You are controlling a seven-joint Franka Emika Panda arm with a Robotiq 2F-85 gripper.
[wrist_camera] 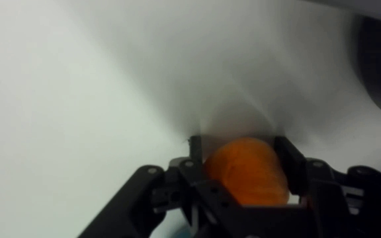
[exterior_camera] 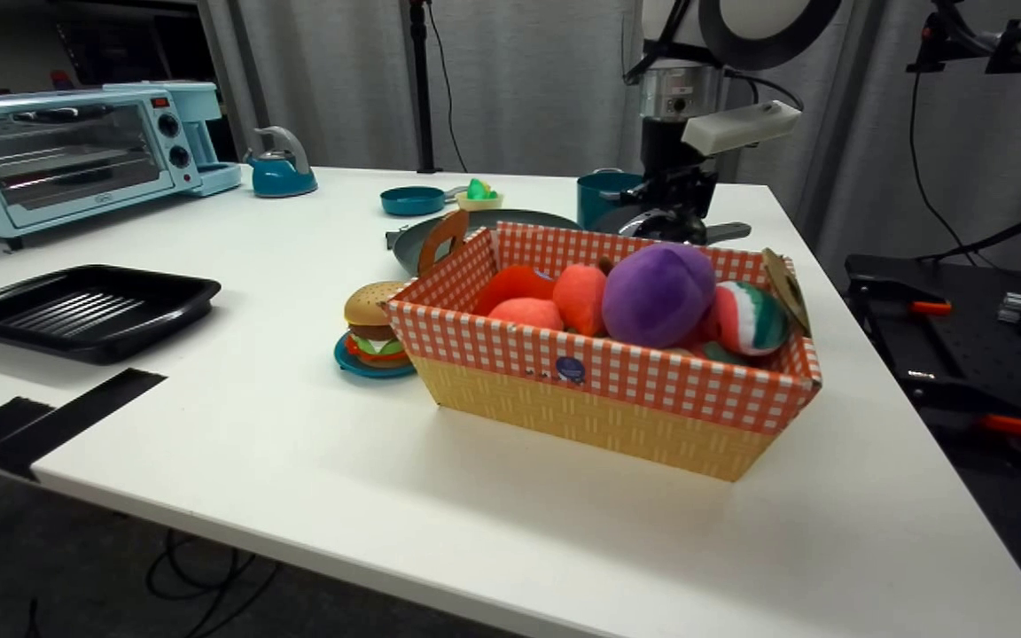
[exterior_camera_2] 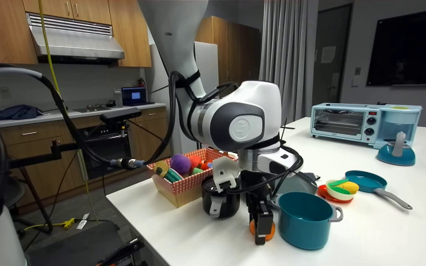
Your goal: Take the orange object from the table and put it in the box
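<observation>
The orange object [wrist_camera: 250, 175] is a small bright-orange ball between my gripper's fingers [wrist_camera: 237, 142] in the wrist view, touching both sides. In an exterior view the orange object [exterior_camera_2: 271, 231] shows on both sides of my black gripper [exterior_camera_2: 260, 232], low at the table surface; whether it touches the table I cannot tell. The box is a tan basket with red-and-white checkered lining, seen in both exterior views [exterior_camera: 581, 399] [exterior_camera_2: 190, 184]. It holds a purple ball [exterior_camera: 659, 294] and several red-orange toys. In an exterior view the box hides my fingertips and the orange object.
A teal pot [exterior_camera_2: 305, 225] stands right beside the gripper. A black pot [exterior_camera_2: 221, 203] stands between gripper and box. A grey pan [exterior_camera: 493, 221] lies behind the box, a toy burger [exterior_camera: 376, 323] beside it. A black tray [exterior_camera: 85, 310] and toaster oven [exterior_camera: 67, 159] stand farther off.
</observation>
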